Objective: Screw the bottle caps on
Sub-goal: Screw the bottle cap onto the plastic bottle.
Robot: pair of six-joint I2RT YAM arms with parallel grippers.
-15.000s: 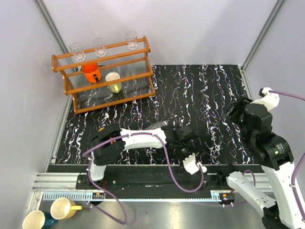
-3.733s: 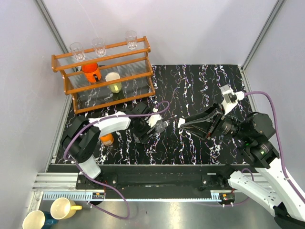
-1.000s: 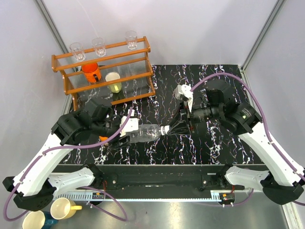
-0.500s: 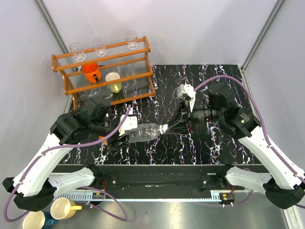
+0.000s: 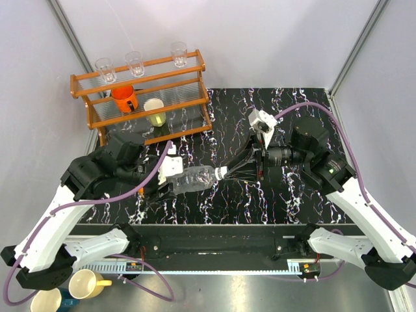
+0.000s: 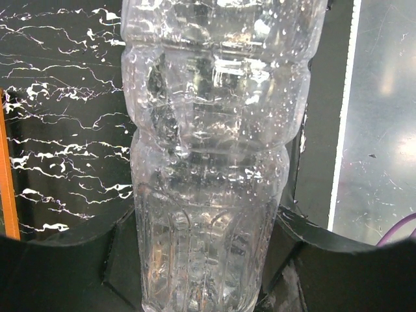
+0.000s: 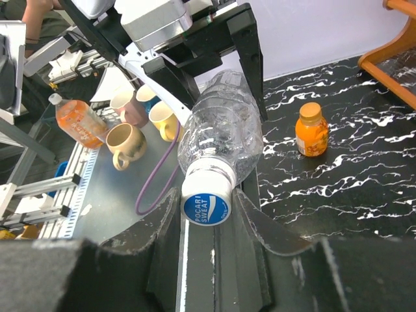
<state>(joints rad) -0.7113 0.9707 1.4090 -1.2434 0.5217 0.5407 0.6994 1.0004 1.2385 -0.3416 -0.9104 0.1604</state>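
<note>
Left tool clamps bottle, right tool clamps cap — above table middle, off edges

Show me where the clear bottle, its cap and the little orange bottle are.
clear bottle (image 5: 194,180), top view, middle of its body.
cap (image 7: 207,208), right wrist view, blue printed top.
orange bottle (image 7: 311,138), right wrist view, its body below the cap.

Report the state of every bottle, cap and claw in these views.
clear bottle: held sideways in the air, cap on its mouth.
blue-rimmed cap: seated on the neck; tightness cannot be told.
orange bottle: standing upright, capped.
left claw: shut on the clear bottle.
right claw: shut on the blue-rimmed cap.
</note>
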